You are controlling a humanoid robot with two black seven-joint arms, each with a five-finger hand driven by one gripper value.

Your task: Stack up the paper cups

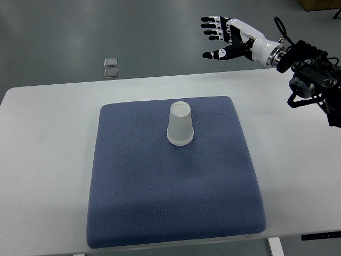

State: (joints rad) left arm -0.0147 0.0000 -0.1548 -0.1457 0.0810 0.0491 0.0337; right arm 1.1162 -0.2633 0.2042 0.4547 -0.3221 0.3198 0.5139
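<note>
Blue cushion, paper cup upside down, upright, right hand spread

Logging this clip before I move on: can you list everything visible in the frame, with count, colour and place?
paper cup: one visible (whether more are nested under it cannot be told), white, upside down on the upper middle of the cushion
cushion: one, blue-grey, square, lying in the middle of the table
table: one, white, filling most of the picture
small squares: two, grey and shiny, on the floor beyond the table's far edge, upper left
floor: grey, along the top of the picture
right hand: one, white and black, fingers spread and holding nothing, raised past the far edge of the table at upper right, apart from the cup; its arm comes in from the right edge
</note>
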